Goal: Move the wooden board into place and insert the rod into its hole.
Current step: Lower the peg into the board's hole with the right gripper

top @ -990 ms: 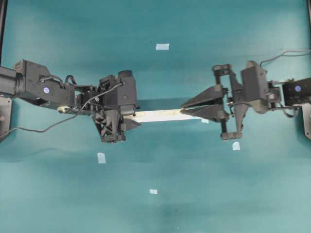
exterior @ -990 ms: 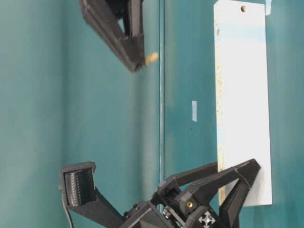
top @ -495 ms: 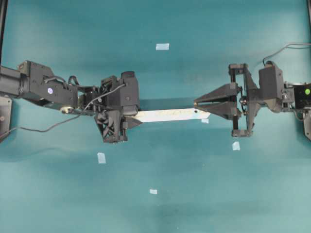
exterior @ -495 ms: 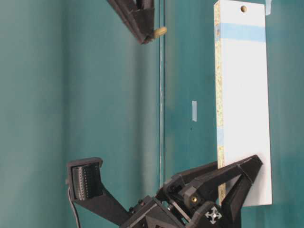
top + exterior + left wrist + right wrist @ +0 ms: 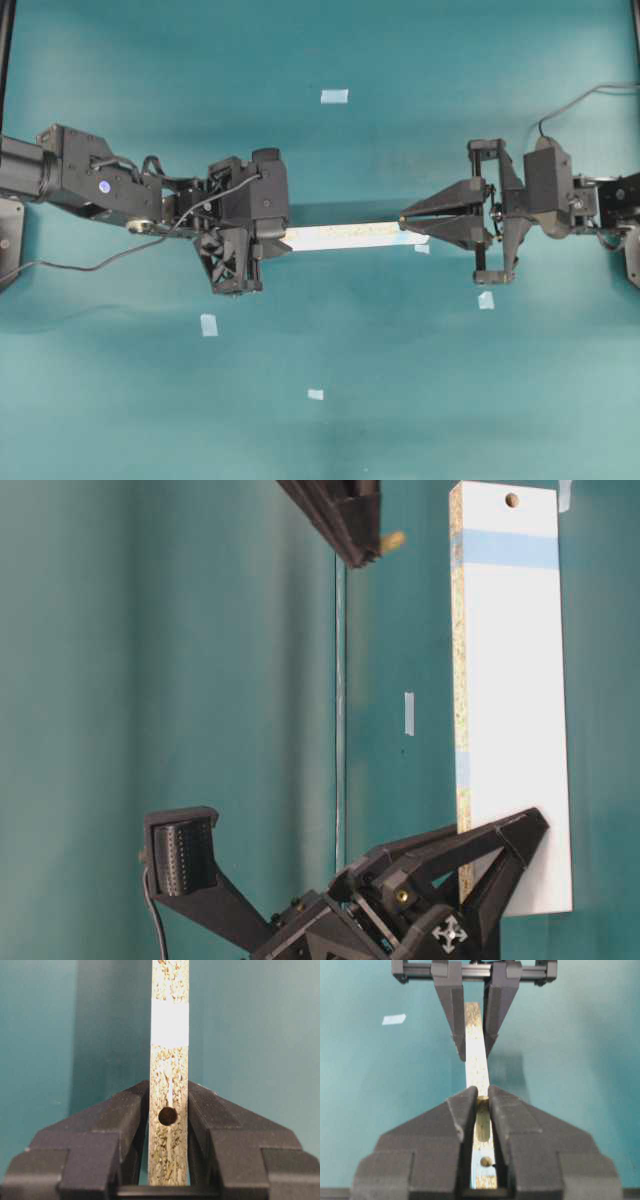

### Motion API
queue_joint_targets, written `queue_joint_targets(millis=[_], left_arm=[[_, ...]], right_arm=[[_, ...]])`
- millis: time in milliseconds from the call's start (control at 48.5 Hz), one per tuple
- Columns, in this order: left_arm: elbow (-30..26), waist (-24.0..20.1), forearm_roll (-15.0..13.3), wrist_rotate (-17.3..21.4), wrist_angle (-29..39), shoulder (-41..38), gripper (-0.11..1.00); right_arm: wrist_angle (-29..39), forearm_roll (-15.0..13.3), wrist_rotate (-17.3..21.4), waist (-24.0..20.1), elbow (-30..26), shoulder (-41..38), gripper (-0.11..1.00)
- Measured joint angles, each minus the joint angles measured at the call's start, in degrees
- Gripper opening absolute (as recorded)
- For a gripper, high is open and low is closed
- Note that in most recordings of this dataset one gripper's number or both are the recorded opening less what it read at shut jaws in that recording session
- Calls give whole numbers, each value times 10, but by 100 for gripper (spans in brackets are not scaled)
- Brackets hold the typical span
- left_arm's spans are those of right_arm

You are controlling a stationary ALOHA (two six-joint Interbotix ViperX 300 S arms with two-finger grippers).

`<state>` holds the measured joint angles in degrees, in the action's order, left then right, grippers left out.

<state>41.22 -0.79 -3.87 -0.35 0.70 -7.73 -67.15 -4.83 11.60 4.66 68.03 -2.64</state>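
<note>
The wooden board (image 5: 350, 237) is a pale strip held on edge on the teal table; it also shows in the table-level view (image 5: 515, 680). My left gripper (image 5: 275, 240) is shut on its left end. In the left wrist view its jaws clamp both faces of the board (image 5: 170, 1035) beside a round hole (image 5: 168, 1116) in the edge. My right gripper (image 5: 403, 222) is shut on the rod (image 5: 483, 1122), a short cream peg, just above the board's right end. The rod's tip (image 5: 392, 542) points at the board edge, apart from it. A small hole (image 5: 486, 1161) shows below the rod.
Several pale-blue tape squares lie on the table, among them one at the back (image 5: 334, 96), one at the front left (image 5: 209, 324) and one by the right arm (image 5: 485, 300). The right arm's cable (image 5: 585, 95) loops at the far right.
My right gripper drew back from over the board's right part to its right end, then brought the rod closer to the board's edge. The left gripper kept hold of the board.
</note>
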Motion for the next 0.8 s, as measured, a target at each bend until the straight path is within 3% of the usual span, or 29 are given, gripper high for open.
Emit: queue_joint_targets(millis=[289,804], left_arm=[[-7,-1,0,-2,18,0,21],[-8,0,0,-2,18,0,21]], right_arm=[[-38,0,-1,0,-18,-54,11],[-39,4,0,0,-18,-69,11]])
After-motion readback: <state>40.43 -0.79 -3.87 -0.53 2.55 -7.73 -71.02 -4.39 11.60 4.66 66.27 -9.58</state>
